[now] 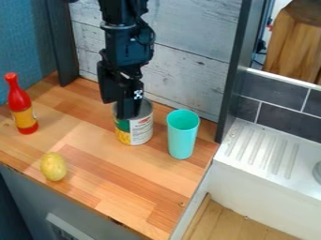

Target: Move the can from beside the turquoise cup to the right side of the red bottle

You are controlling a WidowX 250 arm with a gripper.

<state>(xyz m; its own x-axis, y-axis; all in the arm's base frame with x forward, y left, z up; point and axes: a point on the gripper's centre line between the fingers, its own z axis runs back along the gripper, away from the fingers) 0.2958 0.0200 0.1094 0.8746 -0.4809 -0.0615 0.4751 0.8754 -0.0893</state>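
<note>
The black gripper hangs down from the top edge over the back of the wooden counter, its two fingers apart. One fingertip overlaps the rim of an upright can with a green, white and yellow label; the other is behind and to the left. Whether the gripper touches the can, I cannot tell. Just right of the can stands a turquoise cup, upright. A red bottle with a yellow label is upright at the far left. A yellow-green potato-like object lies near the front edge.
The wooden counter is backed by a whitewashed plank wall. A dark upright post rises at its back right corner. Beyond it are a white ridged drainboard and grey tiles. Another dark post stands at the back left.
</note>
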